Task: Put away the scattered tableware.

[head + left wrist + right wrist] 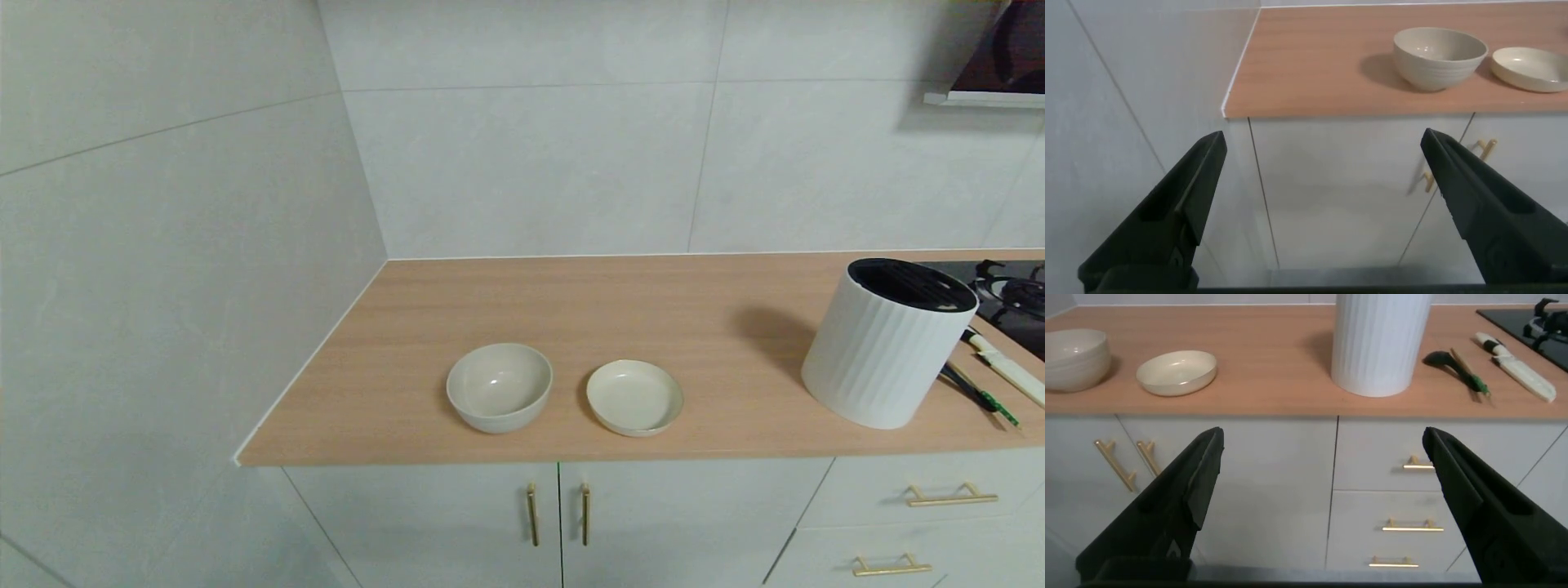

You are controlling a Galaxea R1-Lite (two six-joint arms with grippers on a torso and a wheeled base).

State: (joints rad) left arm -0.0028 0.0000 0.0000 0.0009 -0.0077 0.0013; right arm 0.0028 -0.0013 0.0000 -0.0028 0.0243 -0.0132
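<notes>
In the head view you have a bowl (499, 397) and a shallow dish (634, 397) side by side, not touching, near the counter's (571, 302) front edge. A white ribbed holder (886, 347) stands toward the right end, with a knife (1008, 373) and a thin dark utensil (976, 392) lying just beyond it.

In the left wrist view your left gripper (1323, 151) is spread wide and holds nothing, below the counter's front left corner.

In the right wrist view your right gripper (1323, 445) is likewise wide and holds nothing, below the front edge near the holder.
</notes>
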